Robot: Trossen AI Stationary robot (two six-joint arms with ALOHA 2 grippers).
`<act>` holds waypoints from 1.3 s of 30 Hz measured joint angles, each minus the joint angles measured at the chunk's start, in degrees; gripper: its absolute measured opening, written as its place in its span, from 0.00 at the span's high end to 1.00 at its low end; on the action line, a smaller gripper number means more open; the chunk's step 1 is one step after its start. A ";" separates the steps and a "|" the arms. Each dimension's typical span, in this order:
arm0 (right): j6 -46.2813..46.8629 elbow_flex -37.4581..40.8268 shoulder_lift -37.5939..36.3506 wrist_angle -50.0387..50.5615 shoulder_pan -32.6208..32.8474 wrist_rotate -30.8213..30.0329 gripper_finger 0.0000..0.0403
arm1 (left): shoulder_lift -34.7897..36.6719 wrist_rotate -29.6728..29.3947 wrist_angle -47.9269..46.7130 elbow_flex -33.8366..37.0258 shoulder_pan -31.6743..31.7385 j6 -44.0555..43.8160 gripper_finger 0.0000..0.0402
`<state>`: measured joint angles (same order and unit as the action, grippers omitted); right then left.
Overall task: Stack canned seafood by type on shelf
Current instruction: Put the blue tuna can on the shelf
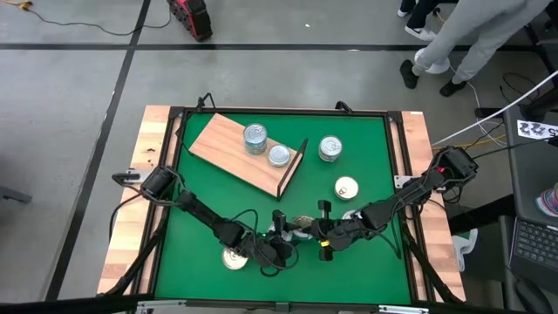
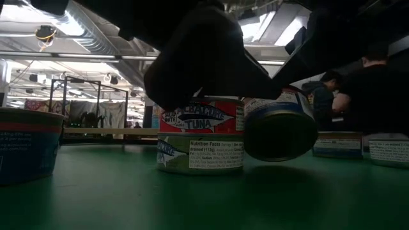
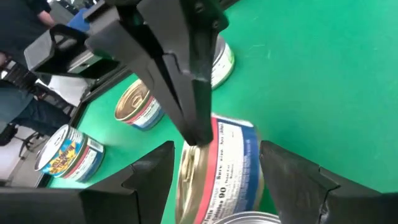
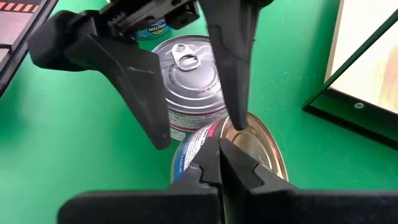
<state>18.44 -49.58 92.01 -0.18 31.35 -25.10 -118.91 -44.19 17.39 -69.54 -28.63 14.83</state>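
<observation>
Green matting covers the tabletop (image 1: 366, 157), framed by pale wood, with a grey floor beyond where a person's legs (image 1: 453, 44) show at the far right corner. On the mat's far left part lies the shelf (image 1: 231, 150), a light-brown board with a black wire frame at its right end; two tins (image 1: 255, 137) sit on it, side by side near that frame. Just right of the frame stands another tin (image 1: 330, 148), and a flat tin with a pale top (image 1: 346, 187) lies nearer, well apart from the shelf.

Both arms meet at the mat's near middle. The left tool (image 3: 214, 158) has its fingers spread wide on either side of a tilted tin (image 3: 217, 168) with a blue and white label; I cannot tell whether the pads touch its sides. The right tool (image 4: 219, 158) has its fingers pressed together, their tips pinching this tin's gold-coloured rim (image 4: 261, 146). In the low view the tilted tin (image 2: 279, 128) hangs off the mat, just beside a stack of two tuna tins (image 2: 200, 135), red label over green. Another tin (image 1: 234, 258) lies near the mat's front edge under the left arm. A blue-labelled tin (image 2: 25, 144) stands at the low view's left edge
</observation>
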 joint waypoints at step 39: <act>5.79 0.00 0.00 -2.67 0.00 -0.35 1.00 | -0.07 4.51 -2.41 0.07 0.56 2.04 0.42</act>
<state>24.23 -49.58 92.01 -2.85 31.35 -25.45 -118.98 -39.68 14.98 -69.47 -28.07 16.87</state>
